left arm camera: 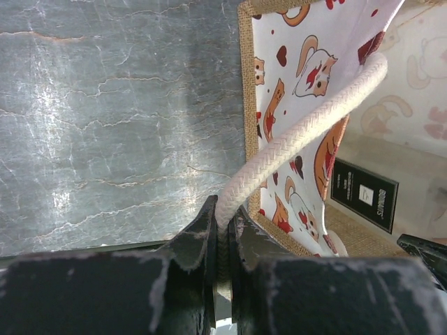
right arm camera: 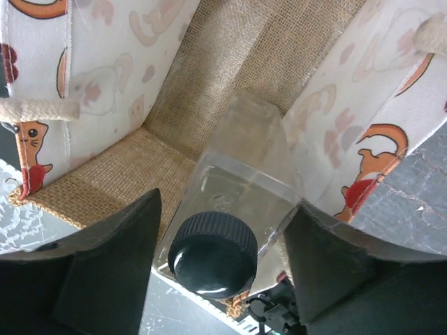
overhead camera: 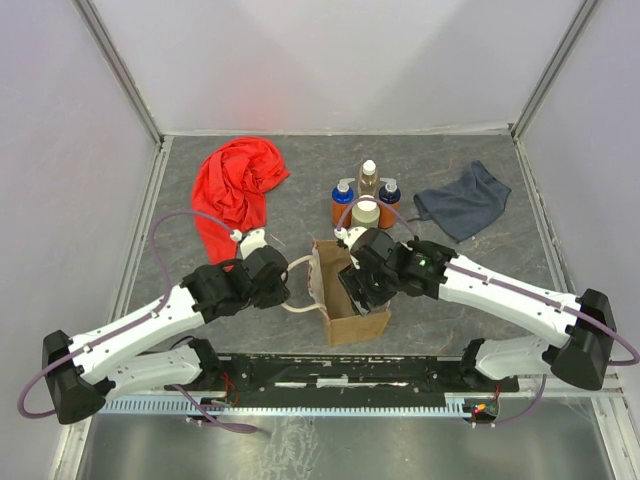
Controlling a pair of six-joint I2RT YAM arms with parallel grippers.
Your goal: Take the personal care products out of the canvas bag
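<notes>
While four of the personal care products (overhead camera: 366,212) stand grouped on the bench (overhead camera: 310,160) just behind the canvas bag (overhead camera: 355,322), the fifth, the clear squarish bottle (right arm camera: 241,157), lies inside the bag on its woven floor. Its dark cap (right arm camera: 213,255) points toward your right wrist camera. By my reading you are at the last pick-up.

Your left tool (left arm camera: 222,209) is clenched on the cream rope handle (left arm camera: 300,132), drawn out to the bag's left side. That hold looks meant to steady the bag and keep its mouth open. Your right tool (right arm camera: 223,206) is down in the mouth with its fingers (right arm camera: 112,265) set one on each side of the bottle, close against its shoulders. You cannot tell from these views whether they press on it or merely bracket it.

The next move calls for a sure closure across the bottle's flat sides, as clear plastic may slip. Follow with a straight lift through the mouth, clear of the printed lining (left arm camera: 293,42).

Your left arm runs diagonally in from the near-left corner. Your right arm reaches in low from the near-right, wrist pitched down into the bag.
</notes>
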